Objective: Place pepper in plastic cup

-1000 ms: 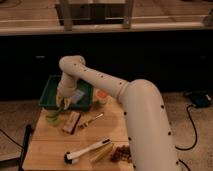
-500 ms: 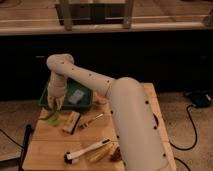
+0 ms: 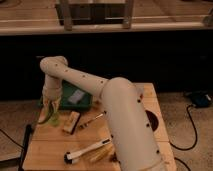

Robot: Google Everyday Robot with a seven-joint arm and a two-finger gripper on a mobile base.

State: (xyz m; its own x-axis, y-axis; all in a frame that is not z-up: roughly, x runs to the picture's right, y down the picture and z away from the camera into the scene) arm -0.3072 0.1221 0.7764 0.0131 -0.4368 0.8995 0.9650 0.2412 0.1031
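One pincer point(image 3: 50, 106) low over plastic cup point(image 3: 53, 119), beside green tray point(image 3: 76, 98)

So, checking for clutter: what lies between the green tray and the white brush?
Camera view: a tan rectangular block and a thin stick-like tool. The jaws hang left of the block.

Grn tray point(image 3: 67, 90), wood blk point(image 3: 71, 122), brush point(image 3: 86, 150) on tbl point(image 3: 50, 146)

My hand point(image 3: 50, 106) hangs near the table's point(image 3: 45, 150) left edge, just above the plastic cup point(image 3: 53, 119). Behind them, toward the far left corner, sits a tray point(image 3: 82, 102). A block point(image 3: 71, 122) lies right of the cup, and a brush point(image 3: 85, 150) lies near the front edge.
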